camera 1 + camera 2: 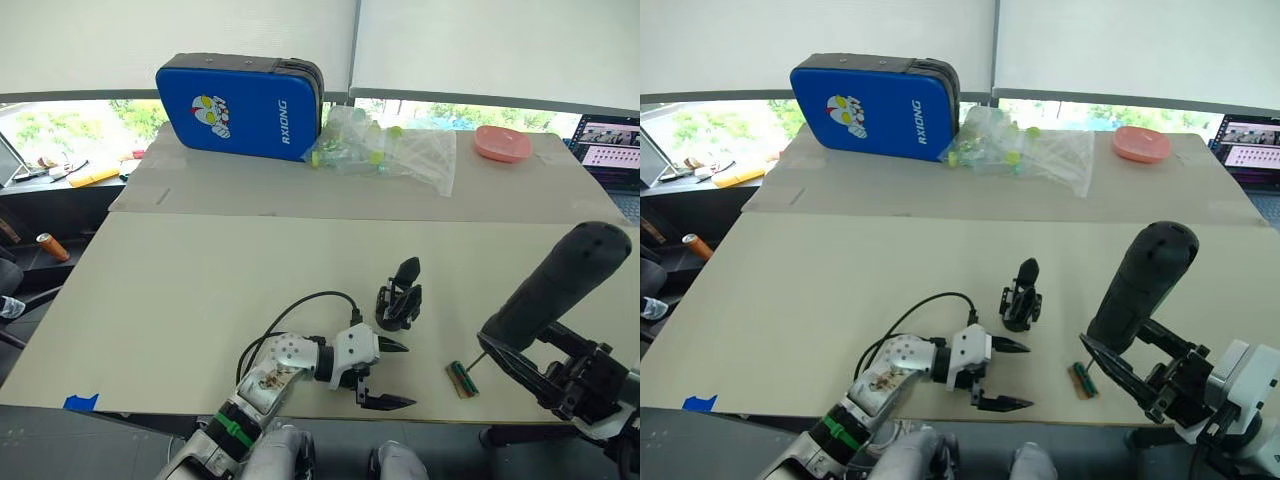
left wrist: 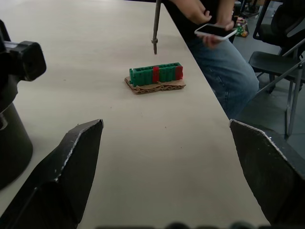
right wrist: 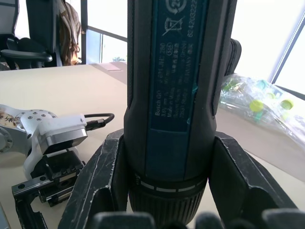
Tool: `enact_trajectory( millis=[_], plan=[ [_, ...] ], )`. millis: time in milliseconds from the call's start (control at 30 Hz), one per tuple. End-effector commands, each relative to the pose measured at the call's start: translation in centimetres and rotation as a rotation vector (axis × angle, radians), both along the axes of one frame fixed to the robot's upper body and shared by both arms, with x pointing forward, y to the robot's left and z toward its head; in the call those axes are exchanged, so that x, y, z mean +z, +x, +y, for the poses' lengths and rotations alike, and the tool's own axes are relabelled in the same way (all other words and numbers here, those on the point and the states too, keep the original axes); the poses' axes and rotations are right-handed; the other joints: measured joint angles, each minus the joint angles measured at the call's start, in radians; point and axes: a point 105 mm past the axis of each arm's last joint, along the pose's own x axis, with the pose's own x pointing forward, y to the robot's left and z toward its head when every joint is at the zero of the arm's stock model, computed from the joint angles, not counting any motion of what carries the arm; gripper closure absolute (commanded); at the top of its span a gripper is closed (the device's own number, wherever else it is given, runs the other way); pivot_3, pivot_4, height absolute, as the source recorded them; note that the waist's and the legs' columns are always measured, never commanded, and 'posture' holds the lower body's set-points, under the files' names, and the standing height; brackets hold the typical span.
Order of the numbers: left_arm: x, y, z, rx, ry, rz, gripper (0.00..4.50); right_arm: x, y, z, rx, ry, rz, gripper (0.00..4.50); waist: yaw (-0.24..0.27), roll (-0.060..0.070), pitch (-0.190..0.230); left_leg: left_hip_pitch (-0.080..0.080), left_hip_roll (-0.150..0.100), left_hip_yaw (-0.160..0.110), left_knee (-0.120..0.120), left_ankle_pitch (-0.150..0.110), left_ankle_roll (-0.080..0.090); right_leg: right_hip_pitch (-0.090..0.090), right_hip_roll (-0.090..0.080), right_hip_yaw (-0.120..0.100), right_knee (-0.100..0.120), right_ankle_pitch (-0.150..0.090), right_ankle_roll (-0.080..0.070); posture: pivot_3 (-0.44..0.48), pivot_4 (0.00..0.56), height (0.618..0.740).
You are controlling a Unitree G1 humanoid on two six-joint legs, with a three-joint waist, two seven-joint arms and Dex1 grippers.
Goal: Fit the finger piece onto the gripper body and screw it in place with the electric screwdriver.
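The left arm's white-bodied gripper (image 1: 388,372) lies low over the table, its two black fingers spread wide and empty. The right arm's gripper (image 1: 1118,352) is clamped around the thick black cylindrical electric screwdriver (image 1: 1142,284), tilted with its bit downward

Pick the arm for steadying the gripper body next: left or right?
Left. Its tool is open, empty and beside the gripper body; the right tool is shut on the electric screwdriver.
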Motion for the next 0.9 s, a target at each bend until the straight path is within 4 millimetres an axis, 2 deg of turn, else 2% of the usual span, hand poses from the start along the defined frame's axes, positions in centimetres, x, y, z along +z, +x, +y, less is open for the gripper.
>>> enact_trajectory(
  millis=[33, 300, 633, 733, 900],
  plan=[
    [1.3, 0.1, 0.6, -0.007, -0.063, -0.017, 0.03, 2.0, -0.4, 0.4, 0.021, -0.001, -0.079, 2.56, 0.0, 0.0, 0.0, 0.0, 0.0, 0.0, 0.0, 0.0, 0.0, 0.0, 0.0, 0.0, 0.0, 0.0, 0.0, 0.0, 0.15, 0.74],
    [2.5, 0.3, 2.0, -0.017, -0.115, -0.014, 0.03, 3.1, -0.3, 0.6, 0.036, -0.003, -0.105, 2.56, 0.001, 0.0, 0.0, 0.0, 0.0, 0.0, 0.0, 0.0, 0.0, 0.0, 0.0, 0.0, 0.0, 0.0, 0.0, 0.0, 0.15, 0.74],
    [4.6, 1.8, 6.3, -0.024, -0.151, -0.018, 0.03, 6.0, 0.1, 0.9, 0.063, 0.016, -0.165, 2.56, -0.001, 0.0, 0.0, 0.0, 0.0, 0.0, 0.0, 0.003, -0.004, 0.0, 0.002, 0.0, 0.0, 0.0, 0.0, 0.0, 0.15, 0.74],
    [5.0, 2.8, 7.6, 0.003, -0.137, -0.044, 0.03, 6.9, 0.3, 1.2, 0.076, 0.018, -0.184, 2.56, -0.001, 0.0, 0.0, 0.0, 0.0, 0.0, 0.0, 0.003, -0.005, 0.0, 0.002, 0.0, 0.0, 0.0, 0.0, 0.0, 0.15, 0.74],
    [5.0, 5.2, 8.4, 0.115, -0.097, -0.089, 0.03, 7.8, 0.5, 1.7, 0.103, 0.017, -0.199, 2.56, 0.003, 0.0, 0.0, 0.0, -0.001, 0.0, 0.0, 0.003, -0.005, 0.0, 0.002, 0.0, 0.0, 0.0, 0.0, 0.0, 0.15, 0.74]
  ],
)
